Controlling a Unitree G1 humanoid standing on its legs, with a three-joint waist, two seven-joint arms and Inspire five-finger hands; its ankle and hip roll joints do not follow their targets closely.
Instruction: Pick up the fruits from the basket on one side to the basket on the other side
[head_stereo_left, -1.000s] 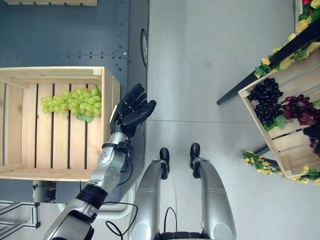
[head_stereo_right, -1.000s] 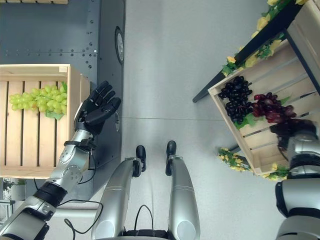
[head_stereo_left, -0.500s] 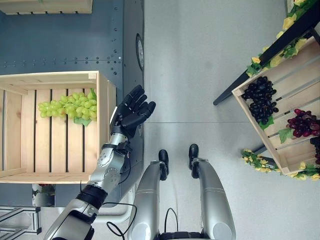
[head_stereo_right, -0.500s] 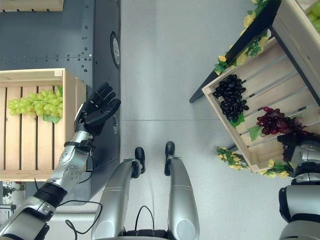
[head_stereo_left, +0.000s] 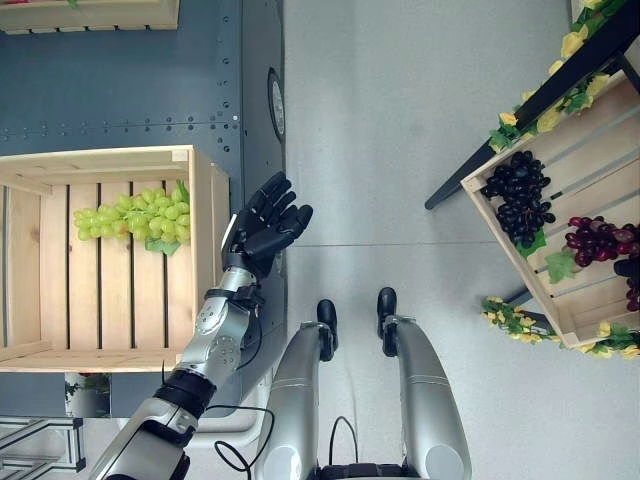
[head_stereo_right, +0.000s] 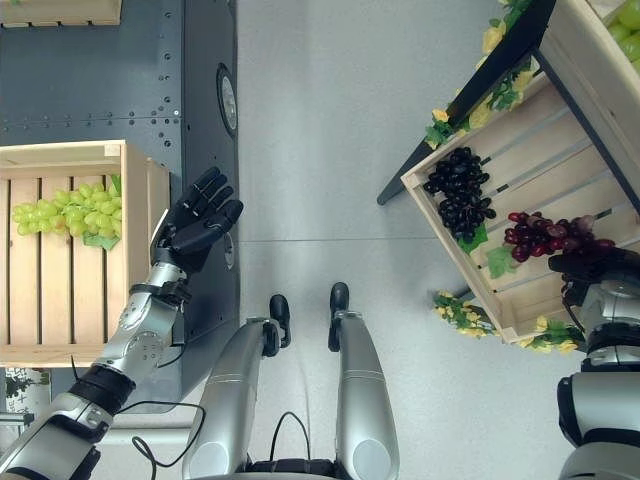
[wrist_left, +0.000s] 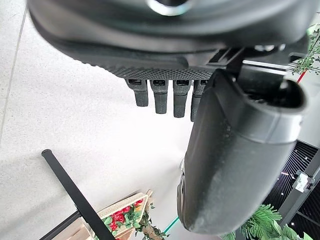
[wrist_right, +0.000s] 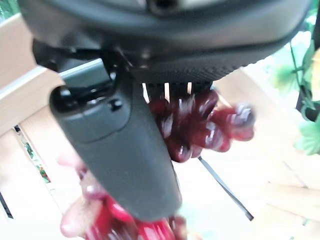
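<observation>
While the left hand (head_stereo_left: 262, 228) hangs beside the left crate (head_stereo_left: 203, 250) with fingers spread and nothing in it, we see the right hand (head_stereo_right: 592, 270) at the tilted right crate (head_stereo_right: 455, 240). In the right wrist view its thumb and fingers curl round the red grape bunch (wrist_right: 200, 125), though blur keeps us from judging the grip closely. We note the red bunch (head_stereo_right: 545, 232) over the right crate's slats, near the black grape bunch (head_stereo_right: 460, 192). We log a green grape bunch (head_stereo_left: 130, 213) lying in the left crate.
</observation>
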